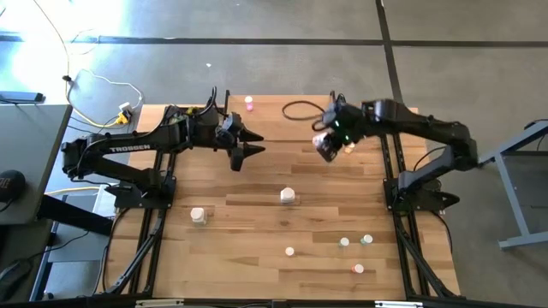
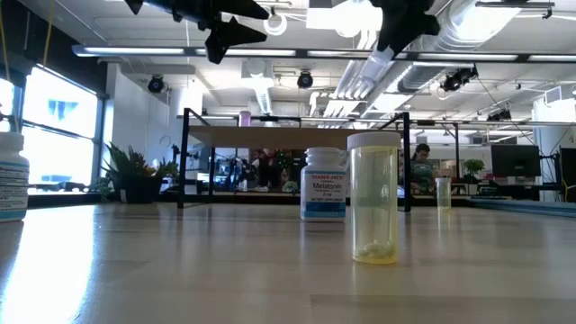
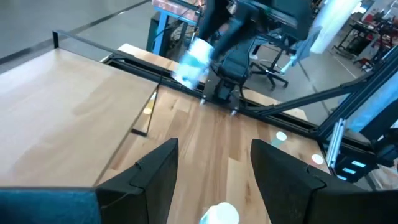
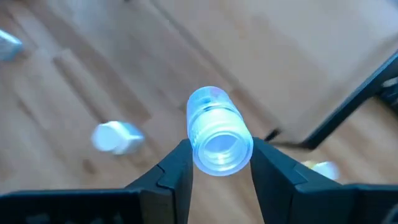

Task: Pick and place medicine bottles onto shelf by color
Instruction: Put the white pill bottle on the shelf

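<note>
My right gripper (image 1: 330, 144) hangs high over the table's far right part, shut on a pale translucent medicine bottle (image 4: 217, 138) that shows slanted in the low view (image 2: 360, 76). My left gripper (image 1: 250, 145) hovers open and empty over the far left part (image 3: 214, 155). The shelf (image 2: 297, 137), a light-wood board on black legs, stands at the far edge with a pink bottle (image 1: 249, 103) on it. Other bottles stand upright on the table: two white ones (image 1: 288, 196) (image 1: 198, 215) and several small ones near the right front (image 1: 355, 244). My right gripper pinches the bottle's round side wall (image 4: 194, 146) between its two fingers, close to the end that faces the wrist camera. The fingers slant down from above, and the bottle runs along them. It is lifted clear, high above the table, hanging tilted below the fingers.
A dark cable loop (image 1: 300, 109) hangs from my right arm's wrist above the shelf. In the low view a yellow clear bottle (image 2: 373, 202) and a white labelled bottle (image 2: 324, 184) stand close to the camera. Bare planks lie between the two arms.
</note>
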You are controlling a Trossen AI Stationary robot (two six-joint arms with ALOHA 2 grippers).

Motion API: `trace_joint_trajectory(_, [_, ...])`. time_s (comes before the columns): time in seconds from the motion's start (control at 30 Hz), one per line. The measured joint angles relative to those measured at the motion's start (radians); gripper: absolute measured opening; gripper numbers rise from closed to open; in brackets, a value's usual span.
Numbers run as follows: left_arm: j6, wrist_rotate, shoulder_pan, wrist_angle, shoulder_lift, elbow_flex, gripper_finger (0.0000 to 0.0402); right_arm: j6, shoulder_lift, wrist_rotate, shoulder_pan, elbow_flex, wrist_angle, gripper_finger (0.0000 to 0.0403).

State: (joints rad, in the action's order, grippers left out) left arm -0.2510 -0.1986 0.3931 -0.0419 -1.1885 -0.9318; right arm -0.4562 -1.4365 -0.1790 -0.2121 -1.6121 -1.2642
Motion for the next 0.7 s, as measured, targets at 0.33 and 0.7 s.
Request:
trace_joint_trajectory(0.33, [-0.007,0.0,0.025,-0.024,0.0,0.0,0.0193,0.32,-0.244,0.042,-0.198,-0.28,-0.251,0.012])
trace_joint_trajectory(0.7, [-0.007,0.001,0.026,-0.052,0.0,0.0,0.0193,0.457,-0.389,0.067,-0.227,-0.314,-0.299,0.012])
